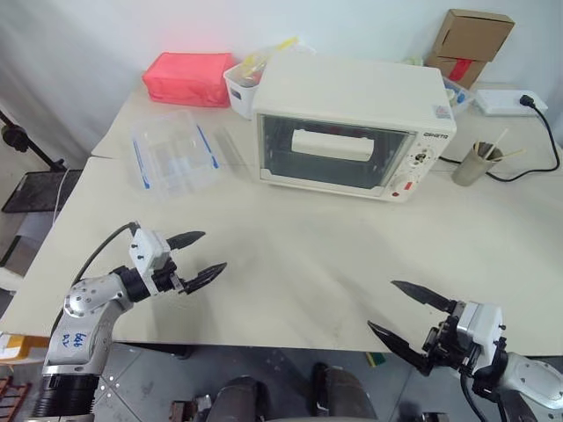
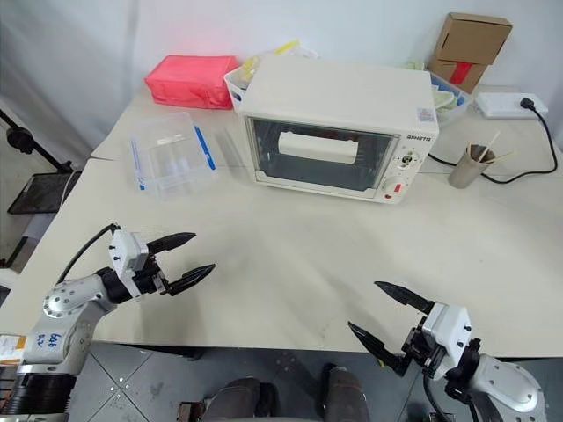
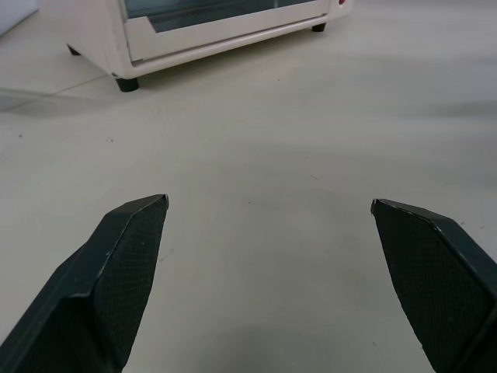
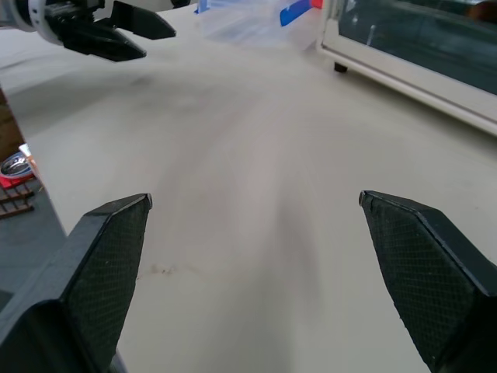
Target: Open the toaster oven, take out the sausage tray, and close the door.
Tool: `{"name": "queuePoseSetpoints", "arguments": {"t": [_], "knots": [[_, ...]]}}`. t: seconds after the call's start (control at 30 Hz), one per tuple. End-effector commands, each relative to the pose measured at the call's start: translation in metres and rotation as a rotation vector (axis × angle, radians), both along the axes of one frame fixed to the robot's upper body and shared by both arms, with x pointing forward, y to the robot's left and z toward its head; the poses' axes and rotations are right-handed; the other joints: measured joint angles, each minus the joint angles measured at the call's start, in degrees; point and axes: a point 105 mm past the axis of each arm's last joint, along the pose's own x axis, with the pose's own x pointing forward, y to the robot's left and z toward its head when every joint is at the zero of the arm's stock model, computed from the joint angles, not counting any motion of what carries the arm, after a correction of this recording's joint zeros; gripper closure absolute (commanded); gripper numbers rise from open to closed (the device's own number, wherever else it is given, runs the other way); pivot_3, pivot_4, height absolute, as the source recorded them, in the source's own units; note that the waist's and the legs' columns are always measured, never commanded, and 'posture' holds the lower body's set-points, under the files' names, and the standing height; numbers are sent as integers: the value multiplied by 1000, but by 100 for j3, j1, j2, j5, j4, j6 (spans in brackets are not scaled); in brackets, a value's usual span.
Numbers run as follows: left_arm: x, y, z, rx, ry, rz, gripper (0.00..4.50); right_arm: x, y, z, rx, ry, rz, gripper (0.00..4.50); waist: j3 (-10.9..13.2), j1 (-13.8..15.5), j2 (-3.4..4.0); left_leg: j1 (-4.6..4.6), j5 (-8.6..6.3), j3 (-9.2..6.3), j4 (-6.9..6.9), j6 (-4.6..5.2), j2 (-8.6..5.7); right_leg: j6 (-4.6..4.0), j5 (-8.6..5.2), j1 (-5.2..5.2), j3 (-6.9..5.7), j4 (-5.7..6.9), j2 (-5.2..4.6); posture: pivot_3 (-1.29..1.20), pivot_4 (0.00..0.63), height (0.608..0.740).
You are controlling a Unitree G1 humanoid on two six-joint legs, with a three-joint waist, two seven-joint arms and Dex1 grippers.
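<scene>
You have the toaster oven (image 1: 352, 127) at the far side of the bench (image 1: 308, 255), its door (image 1: 334, 151) closed. Well in front of the oven, your left claw (image 1: 195, 258) and right claw (image 1: 406, 315) hover over bare bench, both spread wide and empty. A clear container (image 1: 171, 158) sits left of the oven.

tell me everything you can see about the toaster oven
The toaster oven is a cream-white boxy countertop unit, apparently painted metal, standing upright on small dark feet at the far middle of the pale table. Its glass door is shut, with a wide cream bar handle across the upper part. A control panel on its right end carries knobs and a red button. A white tub sits close against its left rear corner. Neither gripper touches it.
</scene>
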Motion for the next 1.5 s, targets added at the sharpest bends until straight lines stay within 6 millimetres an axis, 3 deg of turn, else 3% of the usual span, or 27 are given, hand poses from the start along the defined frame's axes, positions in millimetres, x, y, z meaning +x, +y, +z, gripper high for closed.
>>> {"name": "queuePoseSetpoints", "arguments": {"t": [0.03,0.23,0.37,0.6,0.73,0.8,0.97,1.1,1.23,1.33,1.43,1.5], "knots": [[-2,-3,8,21,-51,-11,63,9,5,14,43,-31,1,0,0,7,0,0,0,0,0,0,0,0,0,-1,0,1,0,0,150,740],[-3,-8,34,-135,-23,-71,63,55,15,52,194,-29,2,0,1,-9,0,-3,1,-6,4,1,0,0,0,-1,-3,2,-4,0,150,740],[-8,-6,58,-294,-12,-109,63,82,19,64,242,33,0,0,0,-23,0,-9,2,-21,5,1,0,-2,-1,-3,-17,7,-4,0,150,740],[-15,-17,69,-305,-24,-159,63,131,24,83,253,-15,-59,0,1,-96,1,-20,5,-21,10,9,-9,-1,-1,-2,-39,5,2,0,150,740],[-17,-23,70,-318,-21,-165,63,146,23,90,247,-64,-70,0,1,-99,1,-21,7,-24,14,11,-8,-1,0,-1,-41,10,5,0,150,740],[-18,-25,68,-317,-13,-167,63,148,28,97,262,-95,-38,0,1,-112,1,-21,7,-22,14,11,-8,-1,0,-1,-41,9,10,0,150,740],[-20,-26,63,-320,11,-158,63,128,51,109,272,-157,147,0,1,-114,1,-21,7,-23,14,11,-6,-1,0,-2,-41,10,20,0,150,740],[-18,-25,57,-320,30,-152,63,121,57,115,251,-214,167,0,3,-116,4,-22,7,-22,14,11,-6,-1,-1,-2,-40,8,19,0,150,740],[-12,-27,56,-326,36,-154,63,108,65,105,181,-221,219,0,6,-138,10,-23,5,-21,10,8,0,-2,-1,-8,-41,9,21,0,150,740],[-2,-26,62,-352,20,-142,63,94,69,82,48,-216,269,0,7,-121,12,-24,6,-19,10,8,0,-2,-1,-10,-48,8,41,0,150,740],[19,-20,78,-415,-37,-113,615,92,63,68,-19,-223,249,0,8,-111,11,-17,6,3,11,8,0,-2,-1,-9,-55,10,48,0,150,740],[33,-16,87,-456,-70,-87,1222,93,61,65,-32,-232,238,0,8,-112,10,-17,9,7,17,7,0,-1,-1,-9,-56,12,50,0,150,740]]}}
